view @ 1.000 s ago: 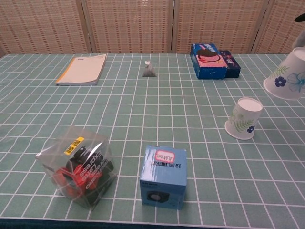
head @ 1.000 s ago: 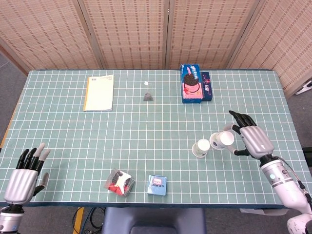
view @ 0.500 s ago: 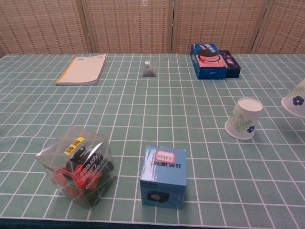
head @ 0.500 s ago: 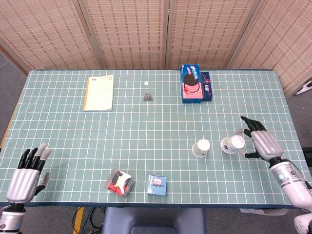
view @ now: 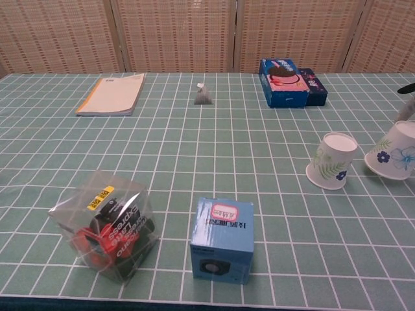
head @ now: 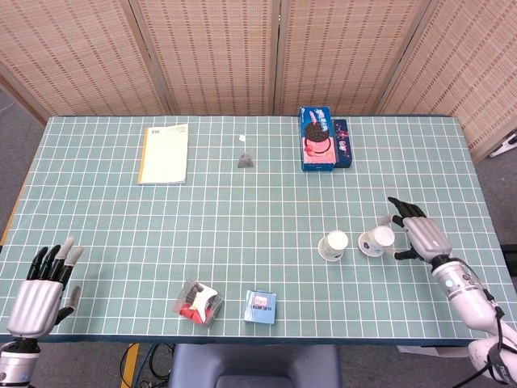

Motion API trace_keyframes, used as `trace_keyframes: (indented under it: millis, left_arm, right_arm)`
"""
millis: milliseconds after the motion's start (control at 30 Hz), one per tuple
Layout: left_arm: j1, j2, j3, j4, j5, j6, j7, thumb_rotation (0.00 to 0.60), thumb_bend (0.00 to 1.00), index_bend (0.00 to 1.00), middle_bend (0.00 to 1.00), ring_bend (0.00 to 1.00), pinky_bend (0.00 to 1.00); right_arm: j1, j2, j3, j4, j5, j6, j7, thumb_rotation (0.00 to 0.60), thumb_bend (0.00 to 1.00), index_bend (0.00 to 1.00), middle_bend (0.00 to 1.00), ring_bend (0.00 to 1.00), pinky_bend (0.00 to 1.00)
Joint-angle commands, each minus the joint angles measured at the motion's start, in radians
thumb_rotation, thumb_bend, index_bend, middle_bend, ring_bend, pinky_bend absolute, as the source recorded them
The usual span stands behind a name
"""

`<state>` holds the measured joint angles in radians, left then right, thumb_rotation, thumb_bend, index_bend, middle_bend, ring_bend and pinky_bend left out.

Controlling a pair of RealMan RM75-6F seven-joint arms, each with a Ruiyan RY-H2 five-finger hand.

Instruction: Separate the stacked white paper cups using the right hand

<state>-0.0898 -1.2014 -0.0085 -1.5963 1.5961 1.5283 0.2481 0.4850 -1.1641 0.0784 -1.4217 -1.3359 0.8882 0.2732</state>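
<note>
Two white paper cups with floral print are apart on the green gridded table [head: 242, 210]. One cup [head: 333, 245] [view: 332, 160] stands upside down on the table right of centre, its mouth on the table. The second cup [head: 376, 240] [view: 393, 157] is tilted just to its right, low over the table, and my right hand [head: 420, 234] holds it with fingers around its base end. In the chest view only its fingertips [view: 407, 89] show, at the right edge. My left hand [head: 40, 293] hovers at the front left corner with straight fingers and holds nothing.
A blue box [head: 260, 307] and a clear packet with red contents [head: 198, 302] lie near the front edge. Blue snack boxes [head: 321, 138] stand at the back, with a small grey bag [head: 245, 161] and a notebook [head: 164, 153] to their left.
My right hand has carried its cup from a raised position down toward the table, ending just right of the other cup. The left hand and the other cup have stayed put.
</note>
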Motion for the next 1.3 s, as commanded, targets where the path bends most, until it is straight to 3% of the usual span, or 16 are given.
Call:
trace_keyframes:
  millis: [33, 367, 667, 867, 1000, 1133, 1300]
  left_arm:
    - [0.002, 0.003, 0.0, -0.001, 0.001, 0.005, -0.006, 0.6, 0.5, 0.0, 0.0, 0.0, 0.0]
    - [0.004, 0.009, 0.001, -0.002, 0.008, 0.011, -0.017, 0.6, 0.5, 0.0, 0.0, 0.0, 0.0]
    - [0.003, 0.004, 0.001, 0.0, 0.009, 0.009, -0.011, 0.6, 0.5, 0.0, 0.0, 0.0, 0.0]
    - [0.005, 0.003, 0.002, -0.002, 0.011, 0.013, -0.006, 0.6, 0.5, 0.0, 0.0, 0.0, 0.0]
    - [0.005, 0.003, 0.0, 0.0, 0.007, 0.011, -0.008, 0.6, 0.5, 0.0, 0.0, 0.0, 0.0]
    - [0.003, 0.003, -0.002, 0.0, 0.003, 0.008, -0.008, 0.6, 0.5, 0.0, 0.0, 0.0, 0.0]
    - [-0.003, 0.001, -0.004, 0.001, -0.009, -0.009, -0.004, 0.6, 0.5, 0.0, 0.0, 0.0, 0.0]
  right_arm:
    - [0.012, -0.021, 0.001, 0.021, 0.005, -0.02, 0.0, 0.6, 0.3, 0.38, 0.0, 0.0, 0.0]
    - [0.027, -0.042, -0.003, 0.041, 0.023, -0.058, -0.023, 0.6, 0.29, 0.38, 0.0, 0.0, 0.0]
    - [0.014, 0.025, -0.001, -0.039, 0.018, -0.036, -0.031, 0.6, 0.25, 0.09, 0.0, 0.0, 0.0]
    - [0.003, 0.075, 0.001, -0.104, 0.008, -0.012, -0.028, 0.6, 0.24, 0.06, 0.0, 0.0, 0.0]
    - [-0.026, 0.127, 0.002, -0.171, -0.044, 0.062, -0.003, 0.6, 0.22, 0.05, 0.0, 0.0, 0.0]
    - [-0.102, 0.187, -0.024, -0.243, -0.13, 0.214, -0.032, 0.6, 0.22, 0.05, 0.0, 0.0, 0.0]
    - [-0.227, 0.158, -0.077, -0.219, -0.227, 0.427, -0.147, 0.6, 0.22, 0.05, 0.0, 0.0, 0.0]
